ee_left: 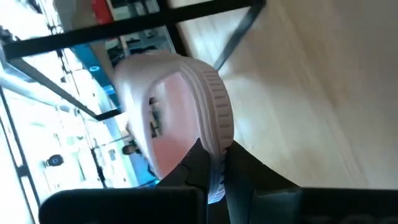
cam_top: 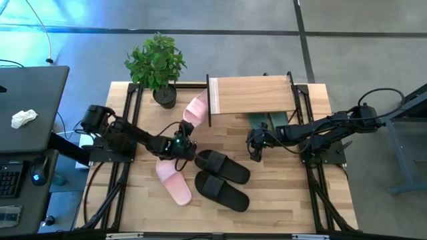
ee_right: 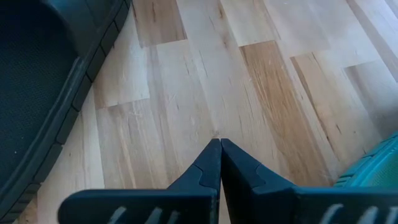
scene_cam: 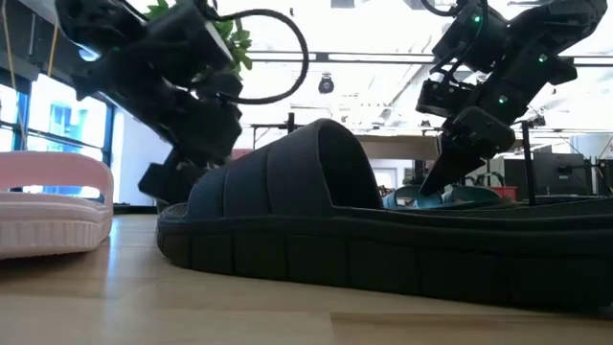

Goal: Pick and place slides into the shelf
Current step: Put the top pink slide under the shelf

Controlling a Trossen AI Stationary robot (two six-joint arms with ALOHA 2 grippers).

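The left pincer (ee_left: 214, 177) pinches a pink slide (ee_left: 180, 112) by its sole edge — a grip for carrying it from the bench (cam_top: 280, 193) to the shelf (cam_top: 250, 95); the right pincer (ee_right: 219, 163) hovers pressed together, empty.

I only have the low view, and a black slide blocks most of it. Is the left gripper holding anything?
Observer: Yes. The left gripper is shut on the rim of a pink slide.
Operator: Which pink one?
Observer: The one held up off the table at the shelf corner, near the plant. The other pink slide lies apart on the table, untouched.
Operator: And the right gripper?
Observer: The right gripper is shut on nothing, over bare table.
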